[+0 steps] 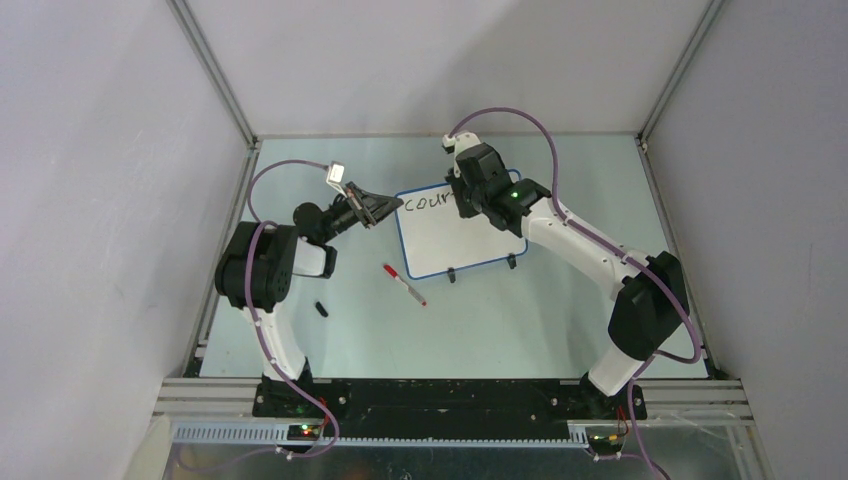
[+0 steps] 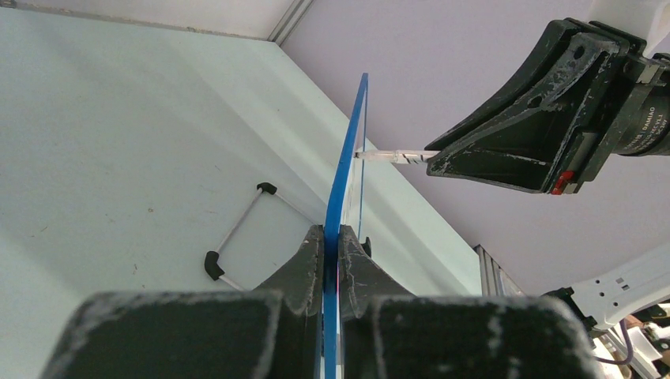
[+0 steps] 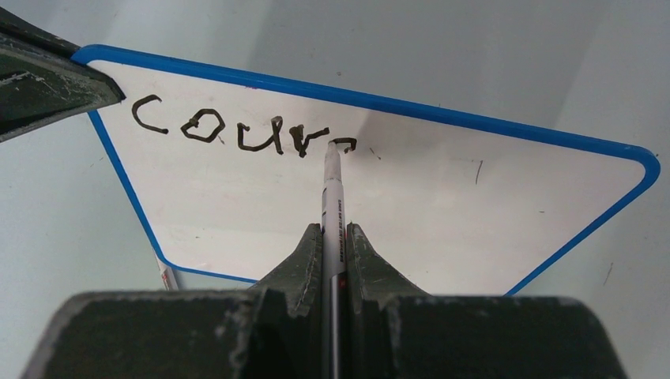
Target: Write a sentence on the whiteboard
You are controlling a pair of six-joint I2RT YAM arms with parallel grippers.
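Now, marker (image 3: 333, 209) tip on the whiteboard (image 3: 442, 205), the sentence (image 3: 237, 133) only at "cour"

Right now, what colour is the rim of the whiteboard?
Blue, a thin band around the whiteboard; it shows best in the right wrist view.

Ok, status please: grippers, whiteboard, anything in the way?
Left gripper shut on whiteboard edge. Right gripper shut on marker, tip on board. Sentence reads cour. Nothing blocking.

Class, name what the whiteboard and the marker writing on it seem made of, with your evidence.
Whiteboard: smooth white sheet, likely coated; ink sits crisply on it. Its blue rim looks like plastic. Marker: white plastic barrel, probably, with printed lettering.
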